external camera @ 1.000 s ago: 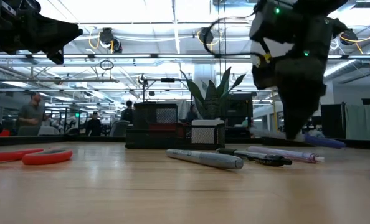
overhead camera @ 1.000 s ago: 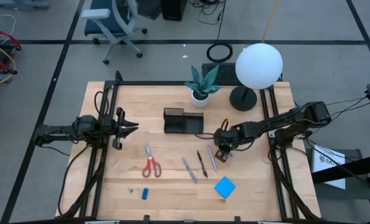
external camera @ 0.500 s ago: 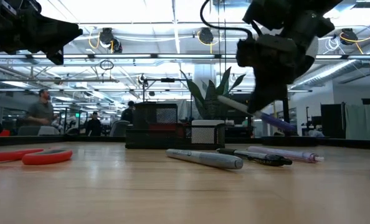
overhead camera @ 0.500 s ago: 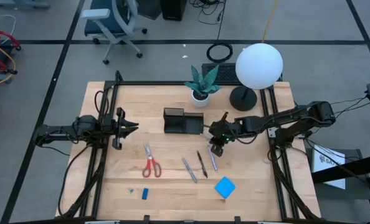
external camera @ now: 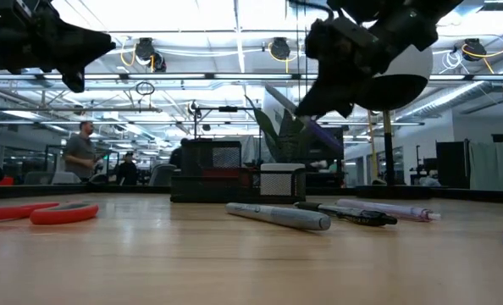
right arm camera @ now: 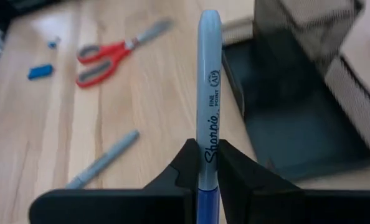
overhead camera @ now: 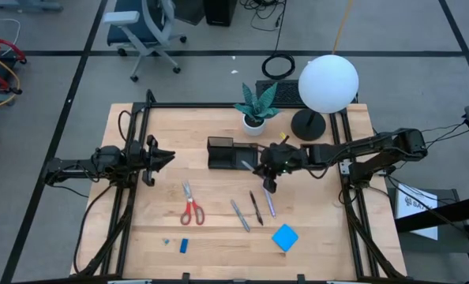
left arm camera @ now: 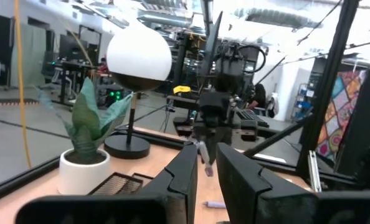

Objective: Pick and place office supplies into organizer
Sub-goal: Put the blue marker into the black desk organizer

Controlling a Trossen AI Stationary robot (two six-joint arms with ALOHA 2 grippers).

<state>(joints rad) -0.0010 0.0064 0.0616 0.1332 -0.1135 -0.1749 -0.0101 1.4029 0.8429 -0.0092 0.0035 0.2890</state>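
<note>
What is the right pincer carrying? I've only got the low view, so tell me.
Observer: The right pincer is shut on a blue-grey marker, seen plainly in the right wrist view.
Operator: Give me its position against the organizer.
Observer: From above, it hangs by the right end of the organizer, with the marker aimed at the low tray.
Operator: Count what's left on the table.
Observer: Three pens, the scissors, a blue pad and a small blue piece.
Operator: Report the left arm.
Observer: The left pincer hovers left of the organizer.
</note>
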